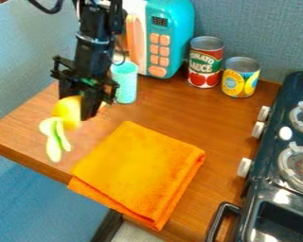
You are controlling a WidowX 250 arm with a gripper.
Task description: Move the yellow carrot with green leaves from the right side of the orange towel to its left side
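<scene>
Yellow toy in the grip, its green end hanging down

The gripper (77,106) has its fingers closed around the yellow toy (66,111), near the table's (164,105) left edge in the view. The toy's long axis runs downward from the fingers, and its pale green leaves (55,138) point away from them. The far finger is partly hidden, so the exact contact is perhaps not certain. I count one arm, one such toy, one orange cloth (138,165), one turquoise cylinder (125,82), and two cans (205,62) (241,78).
</scene>
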